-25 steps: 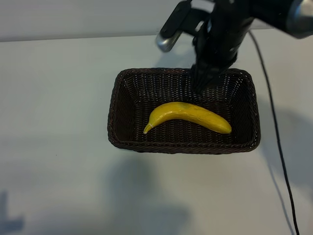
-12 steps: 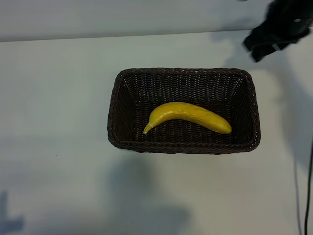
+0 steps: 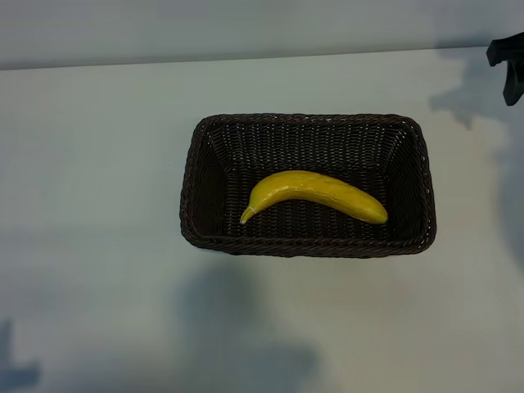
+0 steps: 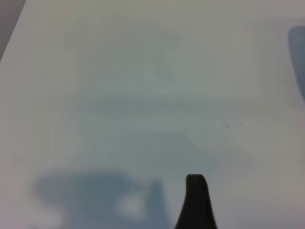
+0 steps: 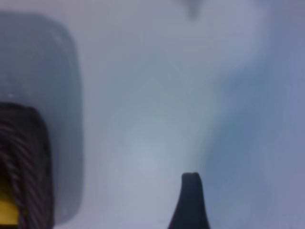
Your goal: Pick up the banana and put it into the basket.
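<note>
The yellow banana (image 3: 315, 192) lies on the floor of the dark brown wicker basket (image 3: 308, 119) in the middle of the table, its stem tip pointing toward the basket's left front. No gripper touches it. Only a black part of my right arm (image 3: 509, 64) shows, at the far right edge of the exterior view, well away from the basket. In the right wrist view one dark fingertip (image 5: 190, 186) hangs over bare table, with a basket corner (image 5: 26, 157) and a bit of banana (image 5: 6, 211) off to the side. Above empty table, a single left fingertip (image 4: 196, 188) shows with nothing held.
The white table (image 3: 98, 164) spreads around the basket on all sides. Soft shadows of the arms fall on it at the front (image 3: 237, 327) and at the back right.
My right arm has pulled away from above the basket's back rim to the far right edge of the exterior view. The banana and basket have not moved.
</note>
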Motion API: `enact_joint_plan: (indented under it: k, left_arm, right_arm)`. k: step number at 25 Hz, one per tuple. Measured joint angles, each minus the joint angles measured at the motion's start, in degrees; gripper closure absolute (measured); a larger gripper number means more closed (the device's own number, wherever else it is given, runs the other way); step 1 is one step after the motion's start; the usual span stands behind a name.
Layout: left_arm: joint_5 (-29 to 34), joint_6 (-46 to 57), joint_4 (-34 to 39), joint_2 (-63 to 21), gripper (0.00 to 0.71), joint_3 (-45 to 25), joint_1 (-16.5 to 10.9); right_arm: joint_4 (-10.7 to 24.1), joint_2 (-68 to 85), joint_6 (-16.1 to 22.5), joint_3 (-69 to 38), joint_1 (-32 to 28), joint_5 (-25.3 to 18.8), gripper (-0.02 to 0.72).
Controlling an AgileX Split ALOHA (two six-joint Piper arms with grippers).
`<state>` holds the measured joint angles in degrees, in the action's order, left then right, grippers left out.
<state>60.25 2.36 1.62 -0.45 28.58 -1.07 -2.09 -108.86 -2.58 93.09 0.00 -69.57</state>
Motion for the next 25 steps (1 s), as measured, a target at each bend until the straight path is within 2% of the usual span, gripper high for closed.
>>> enact_joint_plan:
  k: [4, 11, 25]
  left_arm:
    - [0.00, 0.00, 0.00, 0.00, 0.136, 0.00, 0.00]
    - [0.00, 0.00, 0.00, 0.00, 0.136, 0.00, 0.00]
    - [0.00, 0.00, 0.00, 0.00, 0.136, 0.00, 0.00]
  right_arm:
    - [1.78, 0.00, -0.21, 0.00, 0.00, -0.07, 0.115]
    - [2.09, 5.06, -0.27, -5.99, 0.09, 0.05, 0.115]
    - [1.35, 39.09, -0.68, -39.25, 0.13, 0.00, 0.116]
